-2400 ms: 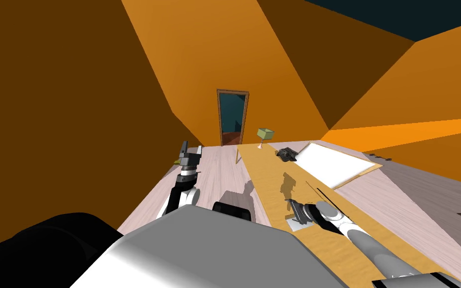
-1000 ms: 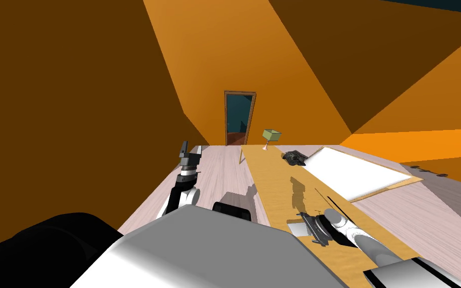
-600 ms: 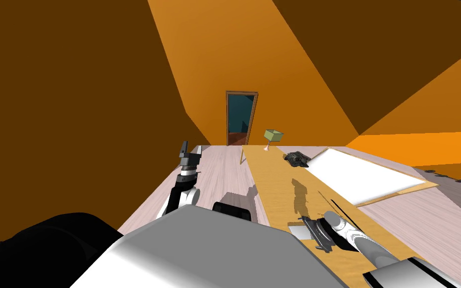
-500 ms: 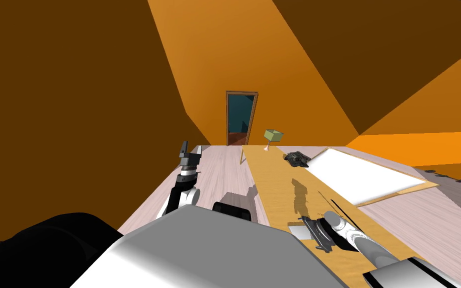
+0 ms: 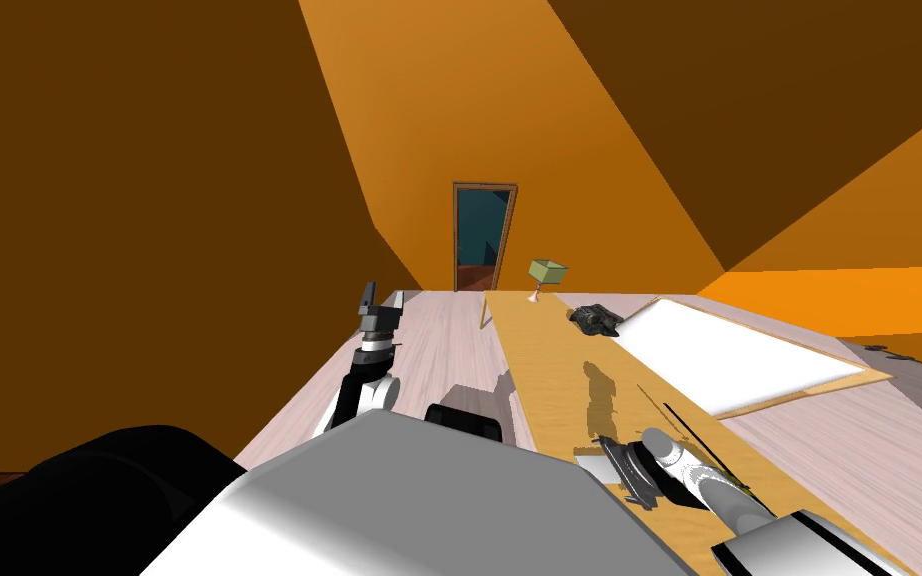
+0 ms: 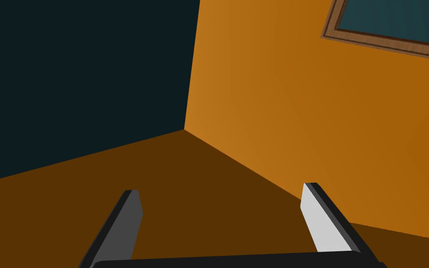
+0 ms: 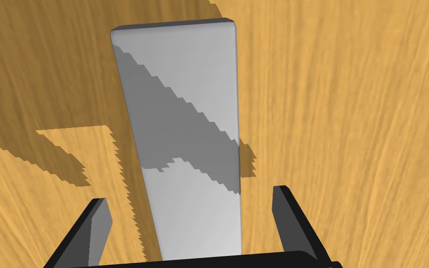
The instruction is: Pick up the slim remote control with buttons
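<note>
Over on the left, the left tool (image 5: pixel 383 296) hangs above the floor (image 5: pixel 449 340), fingers spread and idle. Further right, on the wooden worktop (image 5: pixel 539 370), the right tool (image 7: pixel 189 195) stands open astride the near end of the remote control (image 7: pixel 181 116), a plain grey slab lying flat. Neither finger touches its sides. I judge the approach is done. The next move calls for a slight descent, then closing squarely across the narrow width before lifting.
</note>
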You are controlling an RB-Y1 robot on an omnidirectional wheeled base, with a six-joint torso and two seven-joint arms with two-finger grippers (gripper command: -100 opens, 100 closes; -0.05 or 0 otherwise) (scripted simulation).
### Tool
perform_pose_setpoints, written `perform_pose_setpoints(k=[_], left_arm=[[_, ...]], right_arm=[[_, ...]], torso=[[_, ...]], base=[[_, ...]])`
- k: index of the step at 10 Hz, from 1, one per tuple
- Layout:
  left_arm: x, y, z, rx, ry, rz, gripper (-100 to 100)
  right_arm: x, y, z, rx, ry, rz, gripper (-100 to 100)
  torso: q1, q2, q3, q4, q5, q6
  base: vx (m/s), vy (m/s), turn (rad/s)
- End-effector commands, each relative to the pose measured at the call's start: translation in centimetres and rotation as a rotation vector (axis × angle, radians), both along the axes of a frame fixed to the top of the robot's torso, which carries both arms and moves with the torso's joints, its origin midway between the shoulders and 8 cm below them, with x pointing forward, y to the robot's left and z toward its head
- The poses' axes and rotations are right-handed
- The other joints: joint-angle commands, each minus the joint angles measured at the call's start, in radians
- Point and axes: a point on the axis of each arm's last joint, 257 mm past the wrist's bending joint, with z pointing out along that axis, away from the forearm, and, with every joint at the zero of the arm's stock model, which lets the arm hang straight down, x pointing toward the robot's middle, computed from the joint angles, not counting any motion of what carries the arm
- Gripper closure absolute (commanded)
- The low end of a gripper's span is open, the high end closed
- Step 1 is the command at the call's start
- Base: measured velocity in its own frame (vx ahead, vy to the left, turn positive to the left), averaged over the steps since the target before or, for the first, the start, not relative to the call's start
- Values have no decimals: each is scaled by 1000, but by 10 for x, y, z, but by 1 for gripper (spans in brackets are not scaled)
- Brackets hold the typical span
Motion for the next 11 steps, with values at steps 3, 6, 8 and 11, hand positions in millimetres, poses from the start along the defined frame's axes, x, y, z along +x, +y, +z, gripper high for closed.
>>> perform_pose_setpoints(k=[3, 6, 8, 11], left_arm=[[0, 0, 0, 0, 0, 0, 0], [0, 0, 0, 0, 0, 0, 0], [0, 0, 0, 0, 0, 0, 0], [0, 0, 0, 0, 0, 0, 0]], right_arm=[[-1, 0, 0, 0, 1, 0, 100], [0, 0, 0, 0, 1, 0, 0], [7, -9, 15, 1, 3, 8, 100], [7, -9, 15, 1, 3, 8, 0]], torso=[[1, 0, 0, 0, 0, 0], [1, 0, 0, 0, 0, 0], [2, 0, 0, 0, 1, 0], [3, 1, 1, 0, 1, 0]], base=[[0, 0, 0], [0, 0, 0], [-11, 35, -41], [-7, 24, -17]])
